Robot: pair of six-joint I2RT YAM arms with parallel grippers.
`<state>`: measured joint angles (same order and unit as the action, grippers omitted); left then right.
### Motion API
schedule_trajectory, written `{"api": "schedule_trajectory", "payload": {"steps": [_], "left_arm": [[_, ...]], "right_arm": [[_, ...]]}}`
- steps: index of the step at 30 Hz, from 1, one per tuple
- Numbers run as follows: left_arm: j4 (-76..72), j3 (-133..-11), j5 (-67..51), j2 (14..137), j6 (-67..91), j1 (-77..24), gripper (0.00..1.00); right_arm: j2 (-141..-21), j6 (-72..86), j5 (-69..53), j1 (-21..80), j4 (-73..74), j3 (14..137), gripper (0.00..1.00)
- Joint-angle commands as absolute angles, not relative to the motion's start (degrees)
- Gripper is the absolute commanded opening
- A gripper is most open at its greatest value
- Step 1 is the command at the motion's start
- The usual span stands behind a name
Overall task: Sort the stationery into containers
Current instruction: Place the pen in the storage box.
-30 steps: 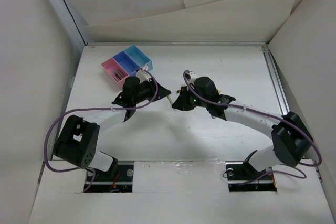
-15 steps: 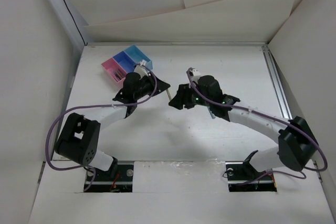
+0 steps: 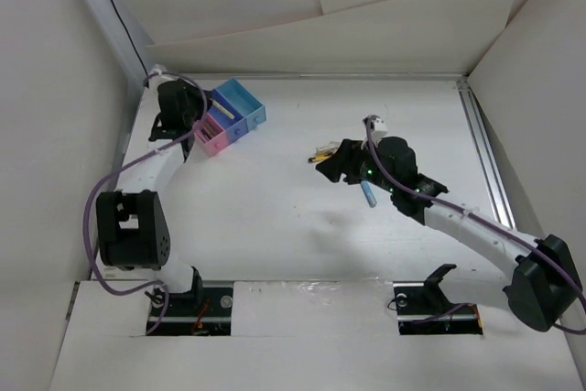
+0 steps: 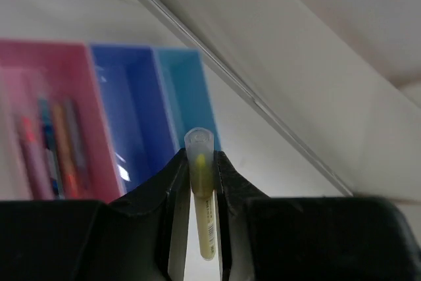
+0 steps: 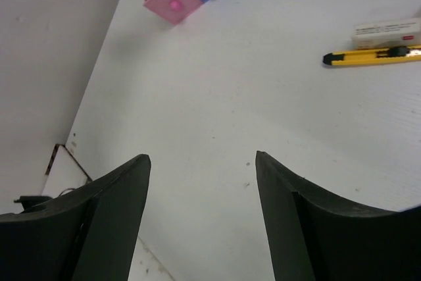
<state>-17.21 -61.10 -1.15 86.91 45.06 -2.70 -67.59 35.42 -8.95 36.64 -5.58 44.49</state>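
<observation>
The step in hand is judged to be the delivery of one piece to the containers point(image 3: 247, 118), which stand at the far left corner of the table point(image 3: 275, 235). A pale-yellow stick point(image 4: 202, 218) is clamped between the closed fingers of the left gripper point(image 4: 200, 162) and is held above the row of boxes. In the wrist view its capped end is lined up roughly with the light-blue box point(image 4: 187, 90), but the compartment aimed at cannot be told. The stick is seen to be thick and round, with a clear cap at the top and small dark print low on its barrel (a highlighter, perhaps). Thin pens point(image 4: 56, 139) are already laid in the pink box point(image 4: 26, 57). For the next move, the stick would need to be carried over one chosen box, lowered, and released only once it is inside the walls. The right gripper point(image 5: 200, 159) is held spread open and empty above the table, near a yellow-and-black utility knife point(image 5: 371, 56), a beige eraser point(image 5: 388, 29) and a light-blue stick point(image 3: 368, 195), all as yet unsorted.
</observation>
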Motion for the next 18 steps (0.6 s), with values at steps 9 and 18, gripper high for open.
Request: {"api": "schedule_trajectory", "payload": {"steps": [9,18], "left_arm": [[-1.7,-77.7,9.3,100.5,35.9,3.8,0.06],[0.2,-79.6,10.6,105.1,34.5,3.8,0.11]], "right_arm": [[-64.9,38.2,-8.3,33.7,-7.8,43.7,0.7],[-64.9,38.2,-5.6,33.1,-7.3,43.2,0.7]]}}
